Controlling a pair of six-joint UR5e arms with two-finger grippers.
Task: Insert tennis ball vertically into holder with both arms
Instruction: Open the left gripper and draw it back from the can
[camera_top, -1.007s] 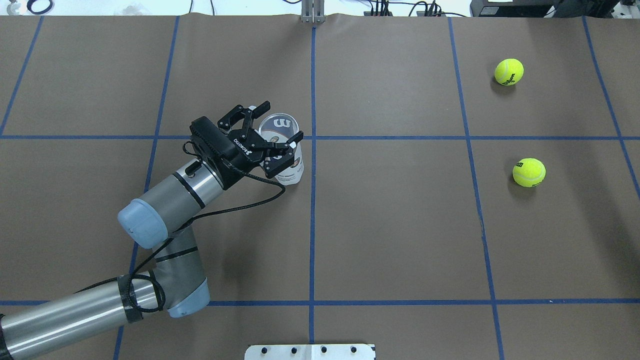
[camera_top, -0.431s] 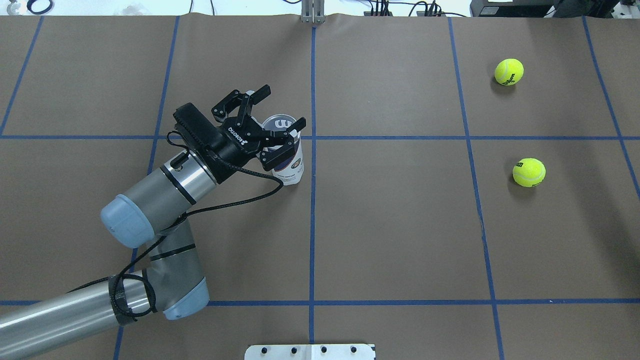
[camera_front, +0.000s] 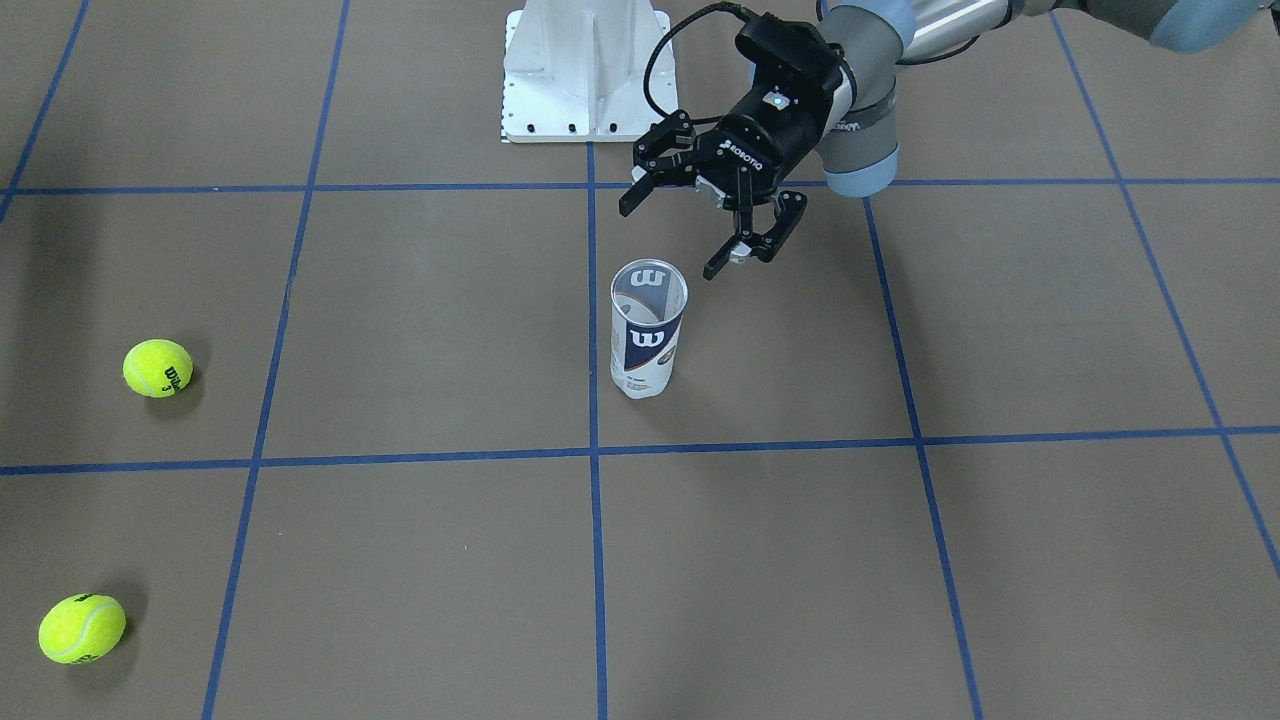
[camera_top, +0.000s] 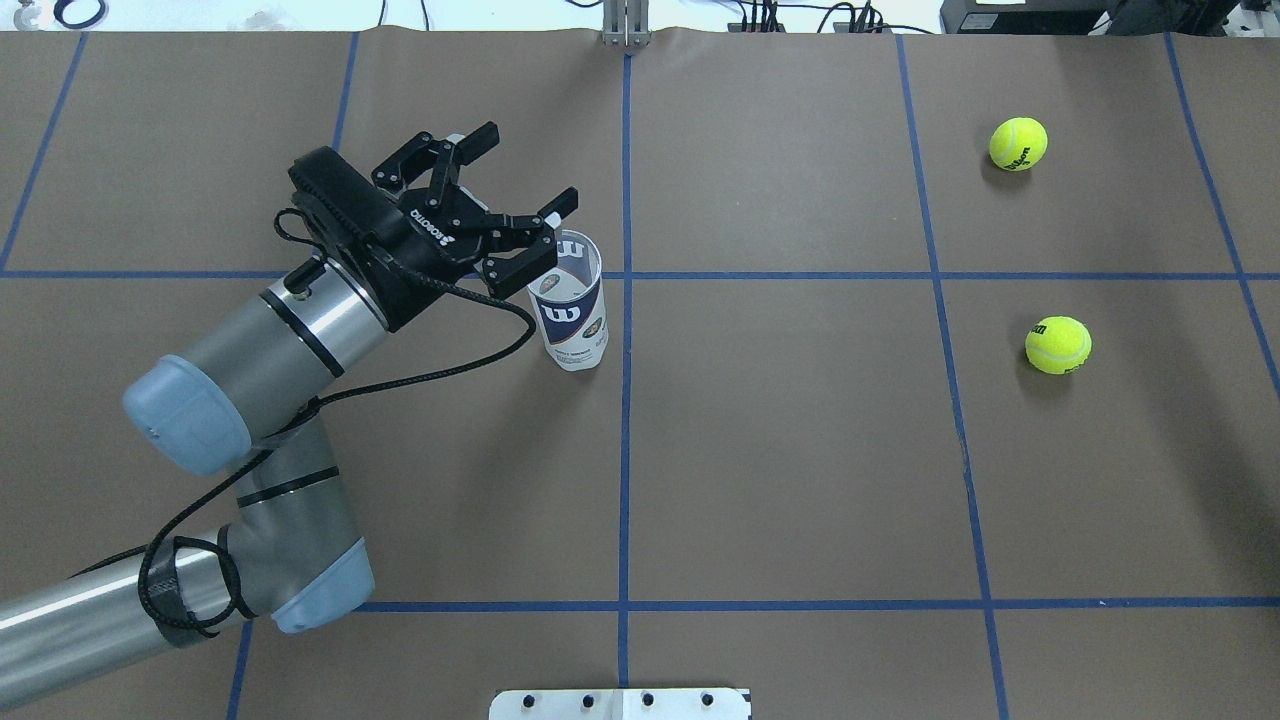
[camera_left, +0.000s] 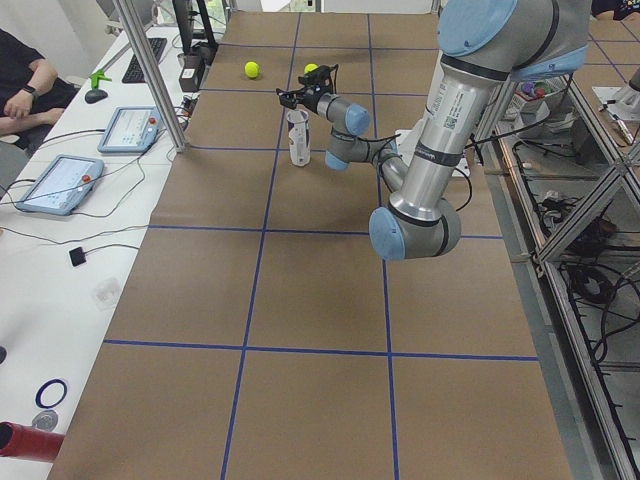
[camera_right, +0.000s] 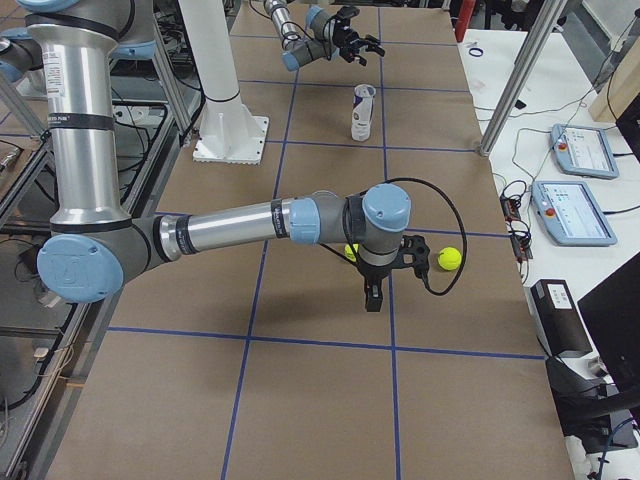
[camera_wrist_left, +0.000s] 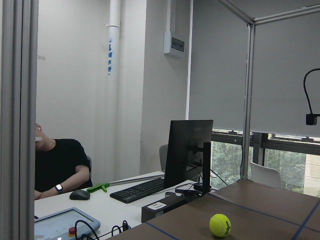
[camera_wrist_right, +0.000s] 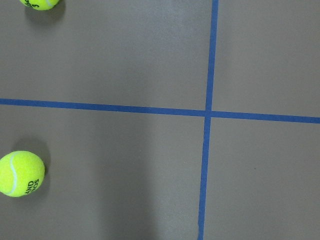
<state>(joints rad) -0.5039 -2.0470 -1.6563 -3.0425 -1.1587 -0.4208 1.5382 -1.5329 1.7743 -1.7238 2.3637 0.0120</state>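
The holder (camera_top: 570, 310) is stood upright on the bench (camera_top: 800, 450), mouth up, for vertical loading; the left end effector (camera_top: 531, 163) is held spread near its rim, untouching, seemingly to steady it; the right end effector (camera_right: 392, 285) is spread too.

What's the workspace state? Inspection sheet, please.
surface: brown paper table with a blue tape grid.
job's things: holder upright, open top, no ball seen inside; two tennis balls loose on the robot's right side.
clutter: nothing seen.
grippers: left gripper open, above and beside the holder, holding nothing; right gripper over the table near the tennis balls, open.
cables: black cable loops off the left wrist.
surroundings: operator seated; tablets alongside.
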